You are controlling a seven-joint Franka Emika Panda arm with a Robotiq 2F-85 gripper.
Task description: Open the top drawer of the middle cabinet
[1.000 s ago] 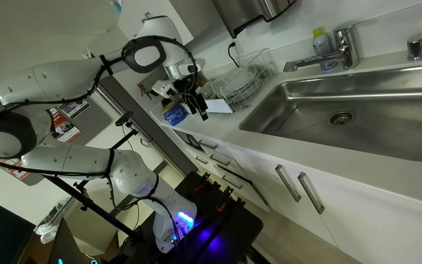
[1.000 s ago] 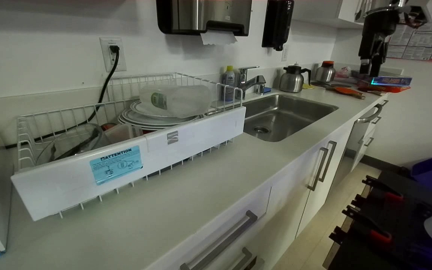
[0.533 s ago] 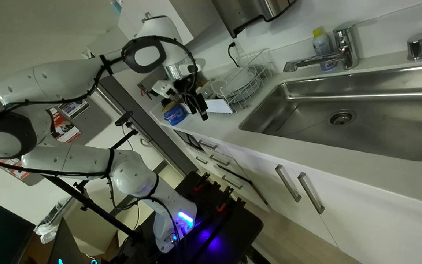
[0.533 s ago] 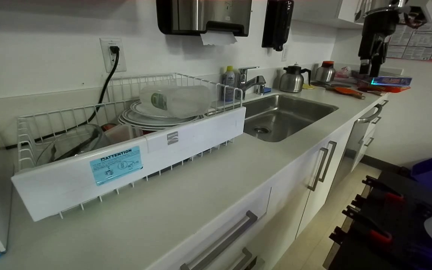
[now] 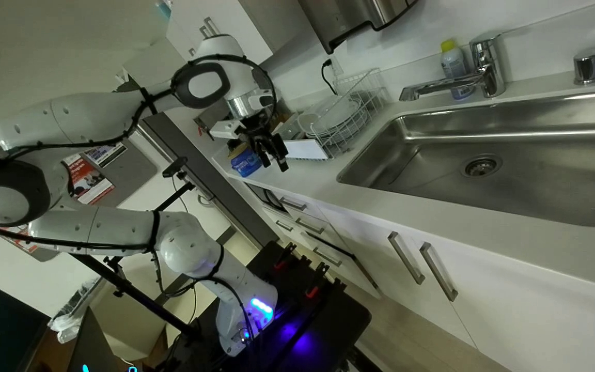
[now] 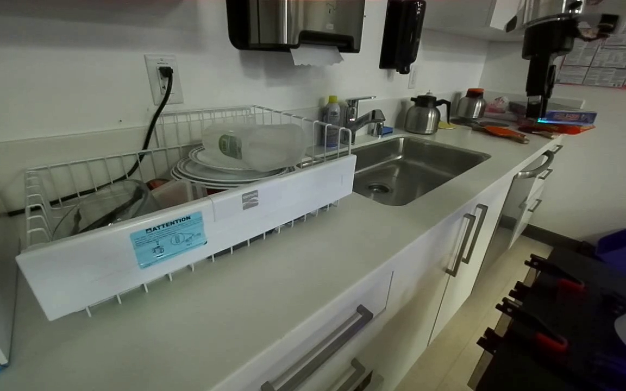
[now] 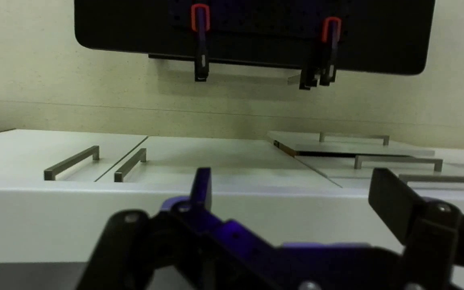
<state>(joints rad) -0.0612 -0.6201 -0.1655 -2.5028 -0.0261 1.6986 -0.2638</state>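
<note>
Wrist view puts the gripper right in front of me: its two fingers stand wide apart with bare space between them, so I have hold of nothing. In both exterior views I see it hanging in the air, higher than the sink.

The top drawer sits under the tabletop, lower than the sink and off to the side of it where the dish rack stands. Its front looks flush, and its bar handle is well apart from my gripper. I can't tell for certain whether this stack counts as the middle cabinet. A lower drawer in the same stack juts out, with a dark gap above its front.

Two cabinet doors below the sink look closed. On the wall side of the sink I have the faucet and, just beside it, a yellow-capped bottle. Past the sink, away from the rack, stands a steel jug. Lower than the sink, on its floor side, a black platform carries my arm's base.
</note>
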